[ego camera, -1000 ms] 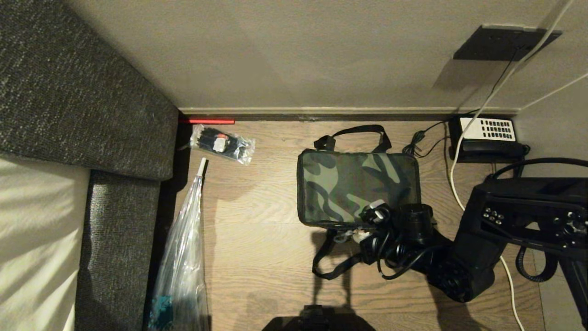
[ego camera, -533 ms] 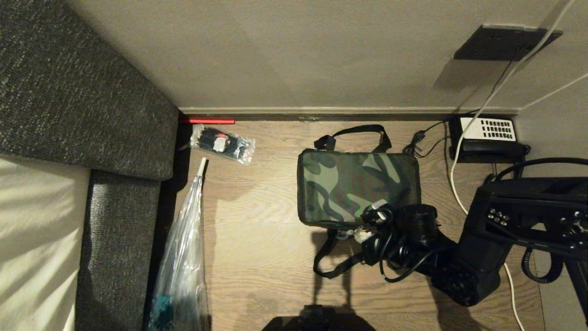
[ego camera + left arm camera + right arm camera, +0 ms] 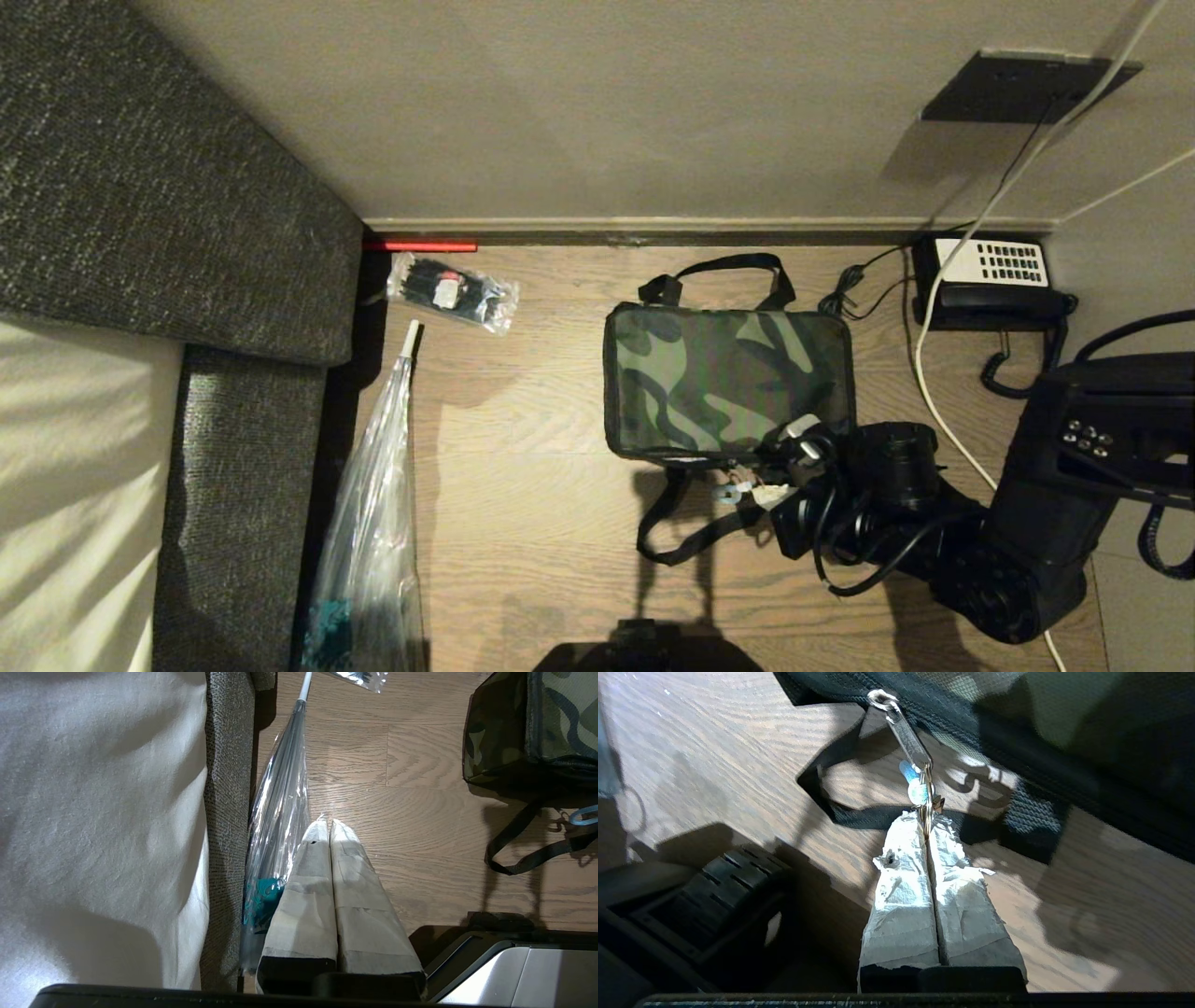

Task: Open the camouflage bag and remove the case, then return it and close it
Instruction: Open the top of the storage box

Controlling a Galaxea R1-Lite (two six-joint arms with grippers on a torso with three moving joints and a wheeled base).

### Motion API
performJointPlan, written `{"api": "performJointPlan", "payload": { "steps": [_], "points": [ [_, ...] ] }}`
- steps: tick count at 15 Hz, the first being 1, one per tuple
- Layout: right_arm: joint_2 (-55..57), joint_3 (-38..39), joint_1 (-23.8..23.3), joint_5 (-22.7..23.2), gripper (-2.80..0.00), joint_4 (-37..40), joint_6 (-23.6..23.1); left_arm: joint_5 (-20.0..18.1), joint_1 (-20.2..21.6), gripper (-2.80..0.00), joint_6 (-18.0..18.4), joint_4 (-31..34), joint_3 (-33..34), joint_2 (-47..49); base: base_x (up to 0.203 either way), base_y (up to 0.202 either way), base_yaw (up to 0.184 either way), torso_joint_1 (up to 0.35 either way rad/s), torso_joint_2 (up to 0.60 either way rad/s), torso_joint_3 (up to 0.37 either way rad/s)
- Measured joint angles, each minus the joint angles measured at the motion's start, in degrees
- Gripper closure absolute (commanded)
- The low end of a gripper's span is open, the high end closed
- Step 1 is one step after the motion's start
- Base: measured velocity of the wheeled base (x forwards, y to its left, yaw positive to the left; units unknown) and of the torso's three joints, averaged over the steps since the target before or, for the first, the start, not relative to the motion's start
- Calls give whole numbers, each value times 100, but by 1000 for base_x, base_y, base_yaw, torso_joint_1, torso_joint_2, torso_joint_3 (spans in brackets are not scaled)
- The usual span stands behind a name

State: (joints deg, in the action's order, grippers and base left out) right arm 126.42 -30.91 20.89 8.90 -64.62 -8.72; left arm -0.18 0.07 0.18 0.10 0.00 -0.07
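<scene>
The camouflage bag point(image 3: 719, 378) lies on the wooden floor with its lid down, so the case is hidden. One black strap handle point(image 3: 677, 532) loops out from its near side. My right gripper point(image 3: 761, 487) is at the bag's near right corner, shut on the metal ring of the zip pull point(image 3: 906, 737), which carries a small blue loop point(image 3: 915, 784). In the right wrist view the gripper point(image 3: 927, 817) pinches that ring and the pull is stretched taut from the bag's edge point(image 3: 952, 714). My left gripper point(image 3: 327, 823) hangs shut and empty, off to the left of the bag.
A black telephone point(image 3: 990, 275) with trailing cables point(image 3: 924, 373) sits by the wall, right of the bag. A folded clear umbrella and a small clear packet point(image 3: 453, 291) lie left of it, along the grey sofa point(image 3: 168, 233).
My right arm has swung to the right and towards the near side, drawing the zip pull along the bag's near edge towards its right corner. The bag has stayed put.
</scene>
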Motion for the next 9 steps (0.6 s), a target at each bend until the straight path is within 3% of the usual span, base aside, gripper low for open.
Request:
{"api": "performJointPlan", "payload": {
  "steps": [9],
  "points": [
    [-50,117,-288,2,0,16,-239,0,0,0,-2,0,0,0,0,0,0,0,0,0]
  ]
}}
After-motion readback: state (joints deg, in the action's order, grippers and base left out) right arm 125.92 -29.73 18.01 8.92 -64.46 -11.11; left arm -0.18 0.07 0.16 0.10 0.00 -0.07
